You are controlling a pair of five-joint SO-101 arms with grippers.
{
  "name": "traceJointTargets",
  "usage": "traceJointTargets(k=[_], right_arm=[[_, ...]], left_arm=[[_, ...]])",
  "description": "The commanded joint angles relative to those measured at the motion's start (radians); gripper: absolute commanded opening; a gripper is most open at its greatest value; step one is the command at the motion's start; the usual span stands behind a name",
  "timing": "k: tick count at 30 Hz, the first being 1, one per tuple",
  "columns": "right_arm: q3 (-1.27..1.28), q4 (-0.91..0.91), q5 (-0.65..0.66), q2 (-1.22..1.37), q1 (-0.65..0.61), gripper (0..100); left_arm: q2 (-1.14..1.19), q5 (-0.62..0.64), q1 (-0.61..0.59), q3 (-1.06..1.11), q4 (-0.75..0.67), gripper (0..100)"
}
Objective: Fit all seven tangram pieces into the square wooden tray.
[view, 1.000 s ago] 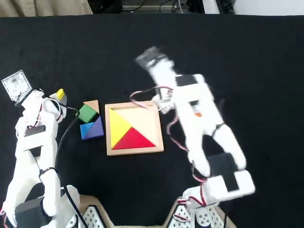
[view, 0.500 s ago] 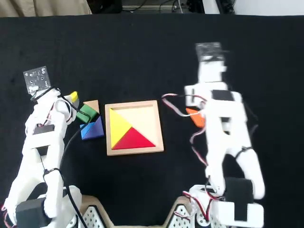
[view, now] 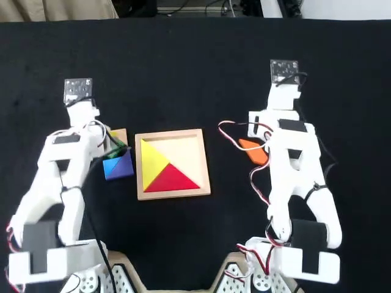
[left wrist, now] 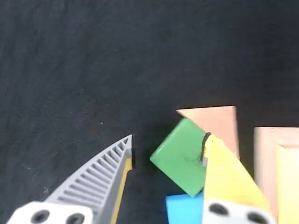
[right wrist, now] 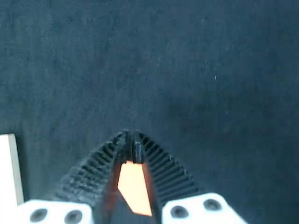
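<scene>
The right gripper (right wrist: 131,137) hovers shut and empty near an orange piece (right wrist: 134,186) to the right of the wooden tray (view: 174,194), while the left gripper (left wrist: 167,139) hangs spread wide above the green square (left wrist: 180,158) just left of it

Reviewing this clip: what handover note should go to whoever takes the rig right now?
Left gripper: open, over the green square.
Right gripper: shut and empty, near the orange piece right of the tray.
Done: yellow triangle and red triangle lie in the tray.
Left: green square, blue piece and tan piece, clustered left of the tray, plus the orange piece.
</scene>
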Motion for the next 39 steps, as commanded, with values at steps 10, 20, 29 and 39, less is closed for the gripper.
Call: traceJointTargets(k=[10,20,29,39], right_arm=[[-0.007,-0.097,-0.008,0.054,0.000,1.2],[-0.005,-0.097,-0.006,0.056,-0.008,1.2],[-0.004,-0.097,-0.006,0.058,-0.009,1.2],[-0.002,-0.098,-0.005,0.074,-0.008,1.2]], left_arm=[[-0.080,-0.084,0.025,-0.099,0.155,25],[-0.066,-0.328,0.077,-0.114,0.109,25],[0.147,-0.397,0.048,-0.386,0.336,25],[0.425,-0.554,0.056,-0.809,0.628,25]])
